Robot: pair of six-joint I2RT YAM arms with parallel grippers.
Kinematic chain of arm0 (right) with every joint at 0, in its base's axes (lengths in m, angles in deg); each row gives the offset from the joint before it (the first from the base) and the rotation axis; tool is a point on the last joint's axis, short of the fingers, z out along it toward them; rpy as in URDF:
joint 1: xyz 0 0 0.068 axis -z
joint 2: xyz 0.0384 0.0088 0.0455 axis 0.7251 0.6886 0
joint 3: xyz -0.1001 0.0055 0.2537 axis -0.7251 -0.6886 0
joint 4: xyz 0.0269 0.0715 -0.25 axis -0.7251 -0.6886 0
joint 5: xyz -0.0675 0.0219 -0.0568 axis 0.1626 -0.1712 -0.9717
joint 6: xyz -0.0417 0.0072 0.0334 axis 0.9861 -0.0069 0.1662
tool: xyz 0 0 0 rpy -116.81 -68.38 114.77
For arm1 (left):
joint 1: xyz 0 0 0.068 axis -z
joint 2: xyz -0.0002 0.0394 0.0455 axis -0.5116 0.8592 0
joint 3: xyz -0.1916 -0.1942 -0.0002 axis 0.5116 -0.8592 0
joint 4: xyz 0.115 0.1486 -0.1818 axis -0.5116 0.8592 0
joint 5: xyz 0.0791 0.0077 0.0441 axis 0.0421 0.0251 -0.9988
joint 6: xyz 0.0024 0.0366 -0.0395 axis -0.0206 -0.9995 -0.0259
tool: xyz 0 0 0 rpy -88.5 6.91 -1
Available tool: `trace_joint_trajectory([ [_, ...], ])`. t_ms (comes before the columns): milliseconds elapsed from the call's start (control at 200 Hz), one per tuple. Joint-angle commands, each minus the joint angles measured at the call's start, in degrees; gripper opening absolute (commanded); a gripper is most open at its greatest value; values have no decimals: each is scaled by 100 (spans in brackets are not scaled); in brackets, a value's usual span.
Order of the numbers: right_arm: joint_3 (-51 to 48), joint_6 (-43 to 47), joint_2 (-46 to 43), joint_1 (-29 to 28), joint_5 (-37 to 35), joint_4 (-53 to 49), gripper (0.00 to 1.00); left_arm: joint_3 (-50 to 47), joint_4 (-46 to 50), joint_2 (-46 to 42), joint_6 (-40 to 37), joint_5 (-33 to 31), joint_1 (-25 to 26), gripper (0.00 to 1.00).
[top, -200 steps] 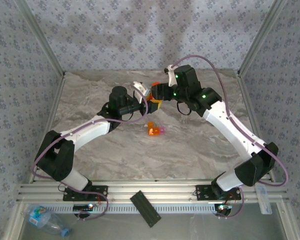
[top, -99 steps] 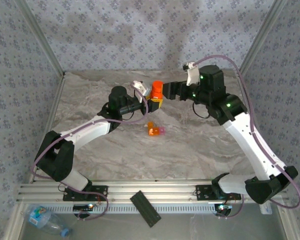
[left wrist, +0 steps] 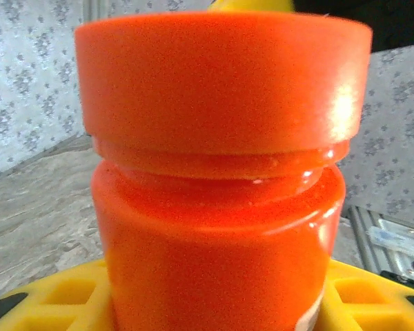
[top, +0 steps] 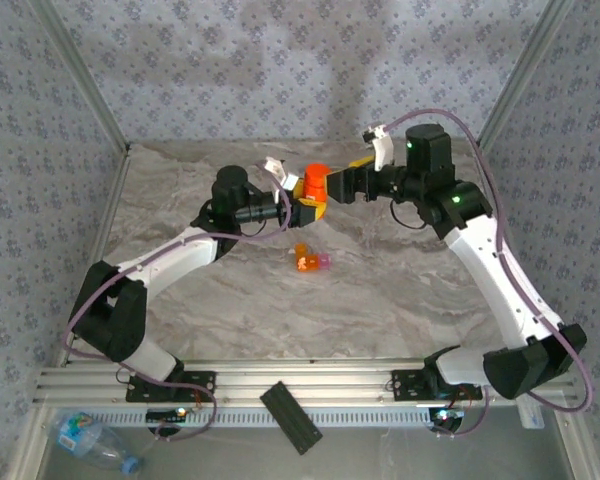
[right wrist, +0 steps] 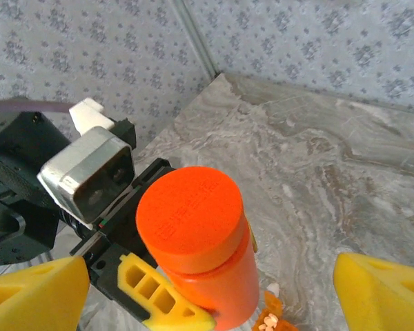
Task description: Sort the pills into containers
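Left gripper (top: 307, 208) has its yellow fingers (left wrist: 55, 293) clamped on the lower body of the orange pill bottle (top: 315, 184), one finger on each side, so that one's definitely holding it. From the left wrist cam the bottle is right in the lens, standing upright between the fingers with its orange cap (right wrist: 190, 217) on. The base isn't touching the table (top: 400, 290), it's hanging well above it.

Right gripper (top: 336, 184) is just beside the bottle on the opposite side, up at cap height, and its jaws are spread wide. On the right wrist cam the two yellow fingertips (right wrist: 34, 296) sit way out at the bottom corners with the bottle between them, not touching either one. So it's wide apart and gripping nothing.

The bottle is over the back middle of the marbled table, with both arms reaching in from either side to meet there.

The other container, the tiny orange boxy compartment (top: 303, 263) with the pale pink piece (top: 324, 262) joined on its right, lies on the table nearer the arm bases than the bottle, apart from both grippers.

Off the table, down by the front rail, there's a flat black bar (top: 291, 417) lying at an angle and a clear plastic bottle (top: 88, 436) on its side in the left corner.
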Motion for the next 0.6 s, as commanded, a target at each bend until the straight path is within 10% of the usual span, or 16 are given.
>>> trace_joint_trajectory([
  [0,185,146,120,-44,294,22,92,237,-329,59,177,398,-13,0],
  [595,273,-2,478,-237,393,266,83,336,-290,184,204,521,1,0],
])
